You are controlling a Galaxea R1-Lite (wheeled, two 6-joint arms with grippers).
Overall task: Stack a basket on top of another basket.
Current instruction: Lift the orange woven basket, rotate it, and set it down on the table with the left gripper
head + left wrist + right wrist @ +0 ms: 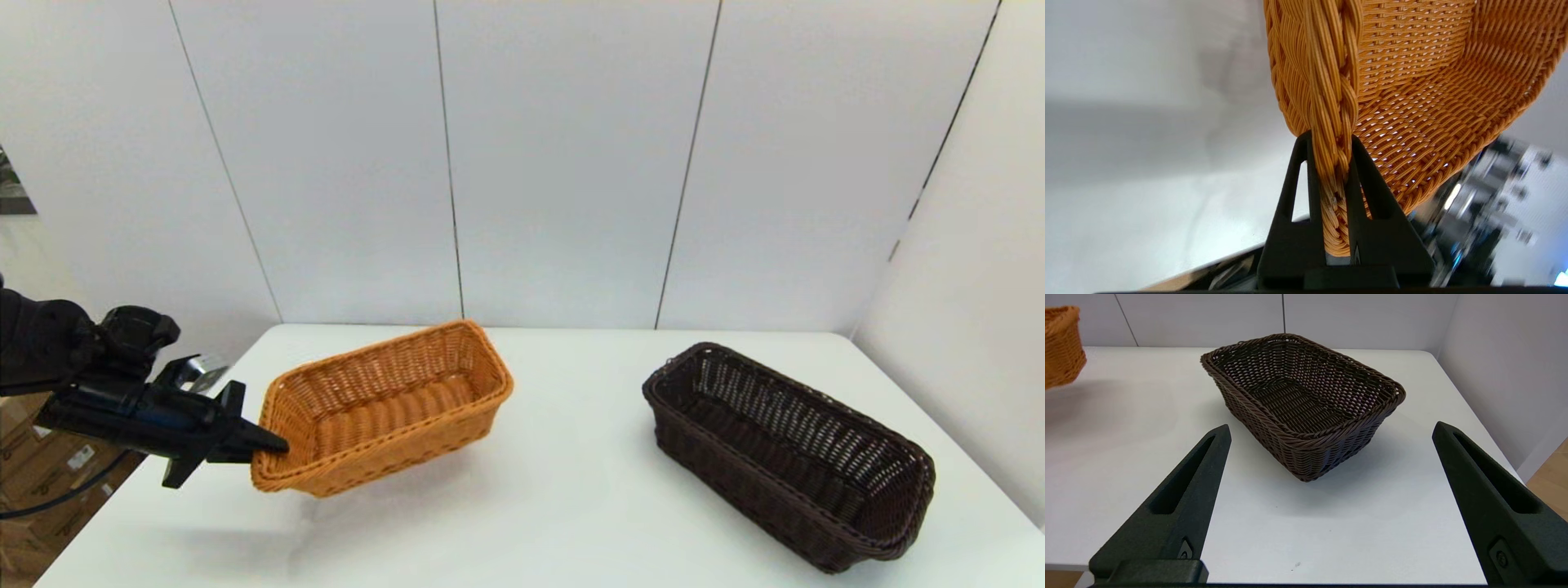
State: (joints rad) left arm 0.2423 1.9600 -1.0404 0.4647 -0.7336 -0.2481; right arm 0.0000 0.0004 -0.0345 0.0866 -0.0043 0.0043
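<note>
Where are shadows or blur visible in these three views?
Head view: a soft shadow lies on the table under the orange-tan basket, which the left claw holds lifted. Left wrist view: the basket rim between the fingers is sharp; the background clutter is blurred. Right wrist view: the dark brown basket casts a shadow toward the open right claw.
</note>
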